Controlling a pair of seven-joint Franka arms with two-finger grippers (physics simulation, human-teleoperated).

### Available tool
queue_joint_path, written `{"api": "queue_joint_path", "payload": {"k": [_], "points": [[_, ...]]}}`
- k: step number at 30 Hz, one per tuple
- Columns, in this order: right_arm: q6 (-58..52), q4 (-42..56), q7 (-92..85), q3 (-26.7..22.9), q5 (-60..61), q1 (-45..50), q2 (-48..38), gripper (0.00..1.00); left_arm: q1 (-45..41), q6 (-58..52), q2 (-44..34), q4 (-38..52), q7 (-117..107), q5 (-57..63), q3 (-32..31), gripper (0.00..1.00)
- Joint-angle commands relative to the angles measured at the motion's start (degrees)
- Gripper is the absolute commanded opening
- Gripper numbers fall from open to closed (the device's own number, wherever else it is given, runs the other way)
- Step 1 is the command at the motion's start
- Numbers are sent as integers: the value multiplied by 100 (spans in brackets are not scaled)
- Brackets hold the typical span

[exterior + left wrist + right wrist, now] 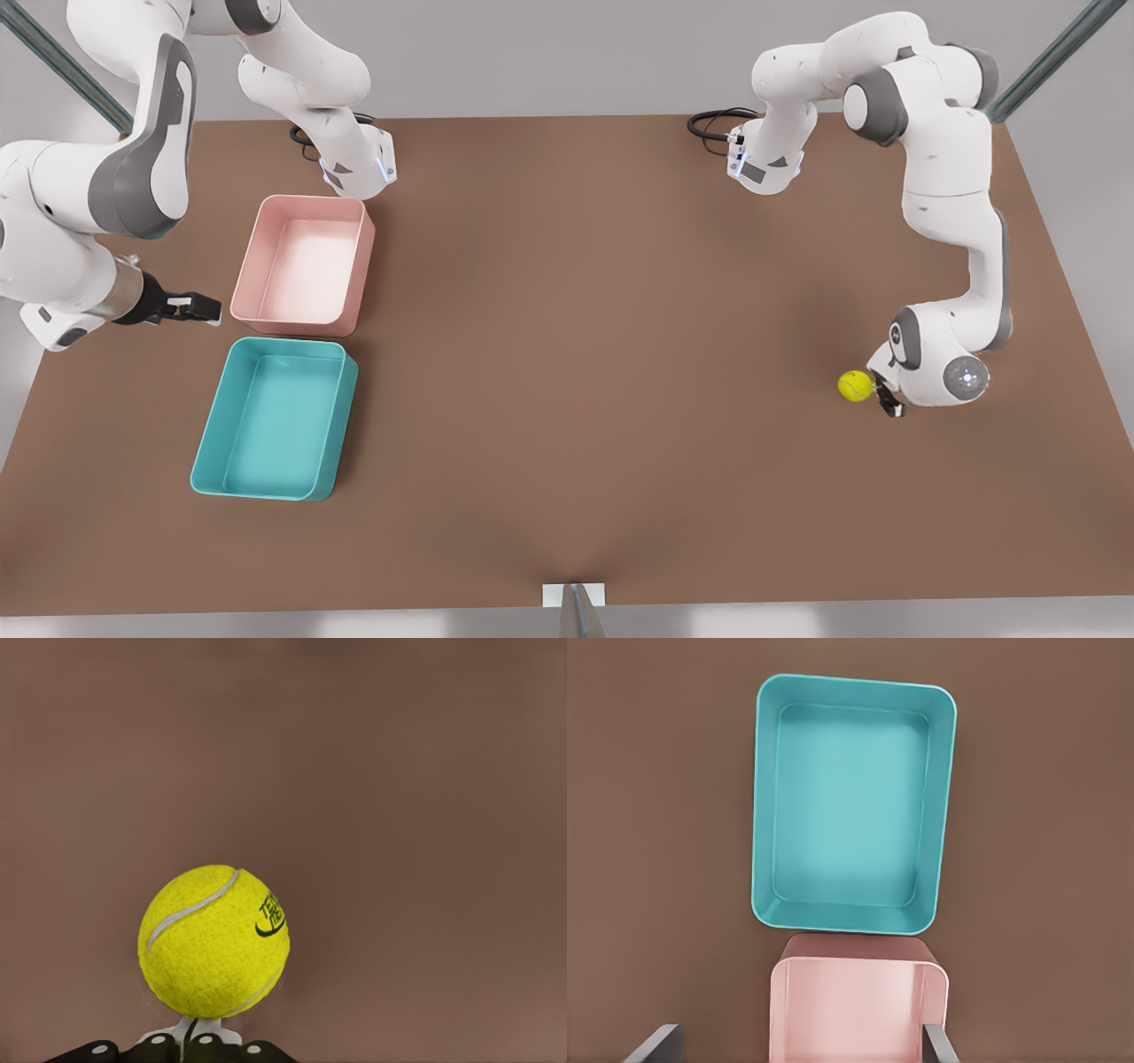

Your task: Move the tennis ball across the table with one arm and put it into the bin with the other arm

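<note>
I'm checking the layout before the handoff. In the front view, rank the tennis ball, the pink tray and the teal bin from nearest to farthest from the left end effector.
1. Tennis ball: right beside the left end effector, on the front view's right.
2. Teal bin and pink tray: both far across the table on the front view's left, too close to call.

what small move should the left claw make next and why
Probably a gentle push toward the bins. The left claw sits right behind the tennis ball on the table, far from the teal bin, where the right claw waits, open.
</note>
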Motion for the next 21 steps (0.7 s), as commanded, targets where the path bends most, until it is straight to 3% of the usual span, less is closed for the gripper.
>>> {"api": "queue_joint_path", "payload": {"k": [1,3,7,8,9,10,11,12,14,19,21], "points": [[0,5,-20,-1,4,1,1,100,-191,-64,-102,72,-4440,-99,-554,21],[0,5,-20,-1,4,1,1,100,-245,-434,-156,336,-5491,-1575,-644,21],[0,-4,-20,-1,12,1,1,100,-279,-513,-296,397,-5613,-1524,-609,21],[0,-4,-20,-1,12,1,10,100,-393,-942,-585,397,-6855,-1524,-487,21],[0,5,-20,-10,12,1,10,100,-911,-2099,-1270,563,-8938,-1437,-65,21],[0,5,-20,-1,12,1,10,100,-1035,-3437,-1535,1292,-10051,-945,-55,21],[0,-4,-11,-1,21,1,10,100,-1088,-4652,-1605,2049,-10140,-856,-47,100],[0,13,-20,-1,56,1,45,100,-1255,-5039,-1790,2085,-10192,-742,-29,100],[17,49,-11,-1,153,18,167,100,-1352,-5565,-2001,3068,-12443,-698,-151,100],[843,681,147,60,171,484,1222,100,-1334,-5760,-2212,3096,-11493,-891,-337,100],[1317,1015,1130,60,373,1010,1784,100,-1352,-5769,-2177,3052,-11493,-865,-407,100]]}}
